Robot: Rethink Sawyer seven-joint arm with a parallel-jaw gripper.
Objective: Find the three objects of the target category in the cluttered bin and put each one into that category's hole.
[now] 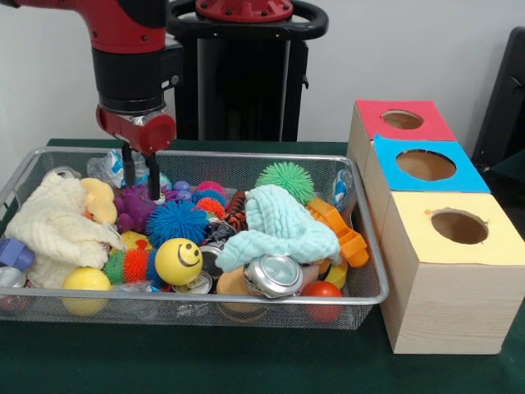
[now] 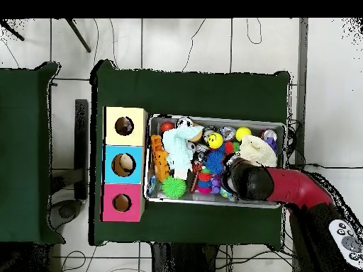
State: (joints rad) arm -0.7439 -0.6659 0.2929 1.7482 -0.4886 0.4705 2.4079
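A: Nearest the camera is the wire bin's [image 1: 246, 305] front rim, with a red ball [image 1: 321, 294] and a crushed can [image 1: 273, 275] just behind it.

B: And the gripper [image 1: 141, 174]?

A: Its two fingers [image 1: 153, 182] hang apart, holding nothing, over the bin's back-left corner. The blue spiky ball [image 1: 176, 222] lies just below and toward the front; the lumpy purple toy [image 1: 135, 205] sits beside it.

B: Any long axis?

A: None on the blue ball, I'd judge; it's round. The box's [image 1: 451, 295] three holes stand beyond the bin's right edge.
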